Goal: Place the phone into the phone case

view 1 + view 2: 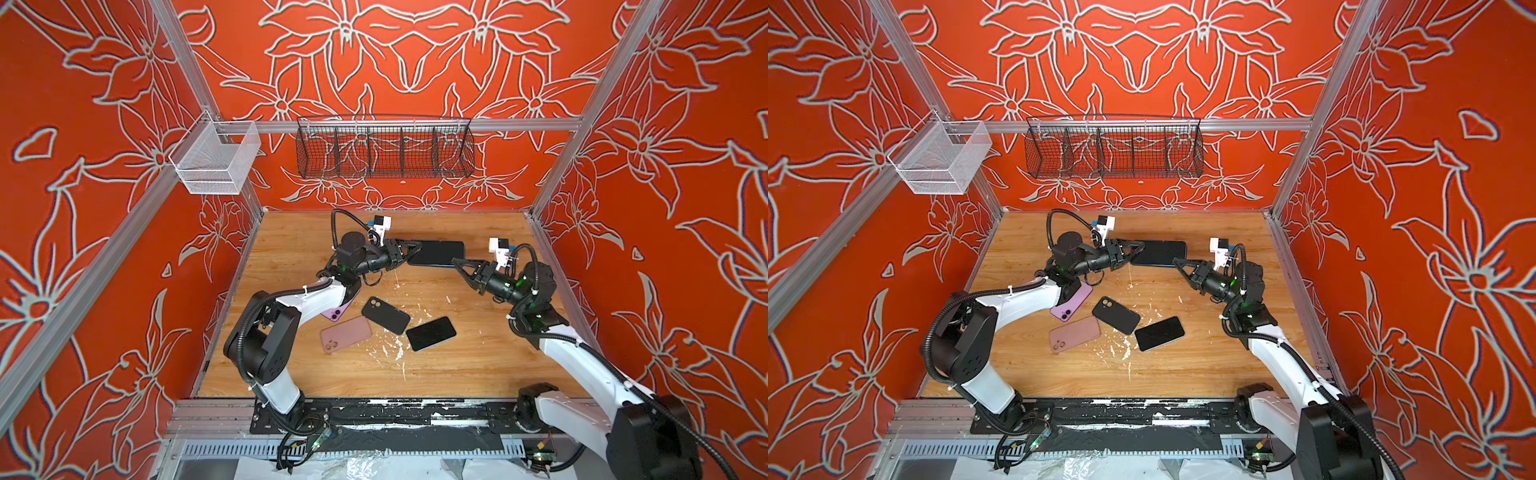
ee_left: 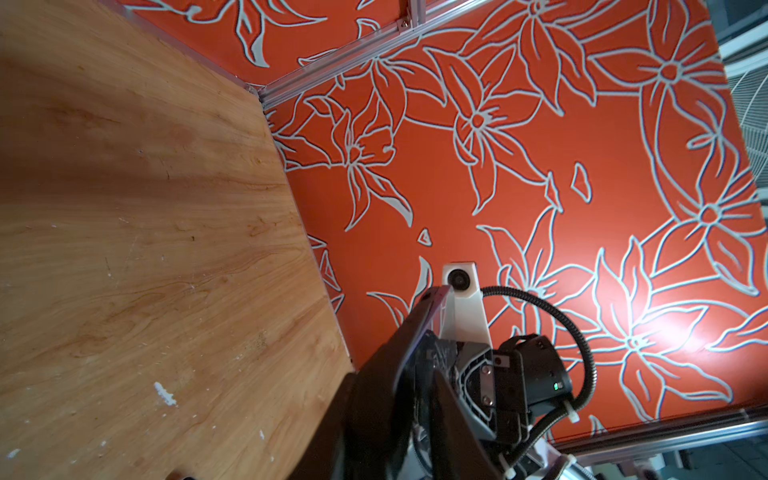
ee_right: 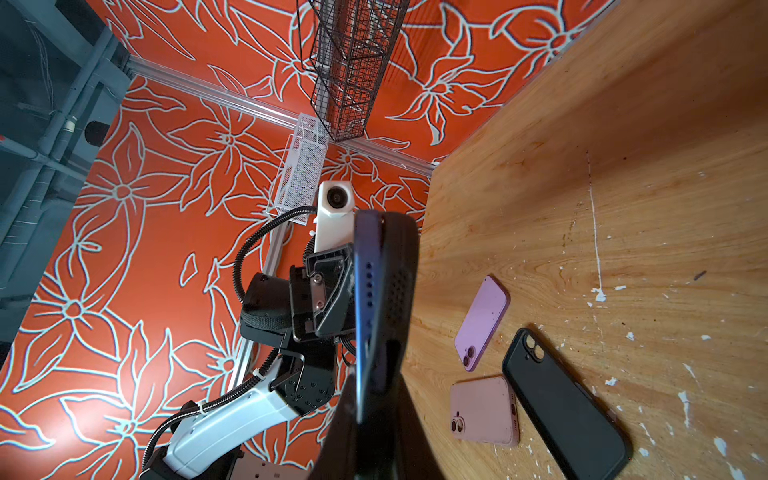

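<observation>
The phone [image 1: 436,253] hangs flat above the back of the counter [image 1: 478,365], screen up, between my two claws. My right claw [image 1: 455,262] is clenched on its right end, pinching phone and case [image 3: 398,286] together. In the right wrist view the phone's blue edge shows beside the case's black edge. My left claw [image 1: 414,248] straddles the opposite end; whether it presses there I cannot tell. On the counter nearer my bases lie a purple phone [image 1: 337,311], a pink phone [image 1: 345,333], a spare case [image 1: 385,315] and a dark-screened phone [image 1: 431,333].
</observation>
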Robot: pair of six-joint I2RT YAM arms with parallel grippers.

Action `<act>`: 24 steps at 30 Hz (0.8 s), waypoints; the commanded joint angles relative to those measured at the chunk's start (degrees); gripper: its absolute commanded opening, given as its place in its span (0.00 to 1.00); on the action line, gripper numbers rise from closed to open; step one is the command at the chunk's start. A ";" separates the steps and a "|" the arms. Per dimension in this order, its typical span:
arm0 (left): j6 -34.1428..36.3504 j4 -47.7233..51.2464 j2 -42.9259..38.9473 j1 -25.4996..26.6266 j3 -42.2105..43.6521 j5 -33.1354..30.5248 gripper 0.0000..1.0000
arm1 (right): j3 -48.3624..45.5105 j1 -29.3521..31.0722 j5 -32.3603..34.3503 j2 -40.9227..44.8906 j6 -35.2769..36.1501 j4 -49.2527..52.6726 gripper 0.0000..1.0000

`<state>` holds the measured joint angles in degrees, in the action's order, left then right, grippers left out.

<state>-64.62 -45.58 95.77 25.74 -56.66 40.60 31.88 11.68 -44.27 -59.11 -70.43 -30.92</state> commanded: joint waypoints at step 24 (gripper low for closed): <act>-2.15 -5.56 -5.43 1.33 2.96 1.41 0.07 | 5.54 -7.54 -4.25 3.54 4.83 1.42 0.49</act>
<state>-66.59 -48.58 92.03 27.05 -54.06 40.71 35.00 5.17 -46.57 -55.57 -63.70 -22.76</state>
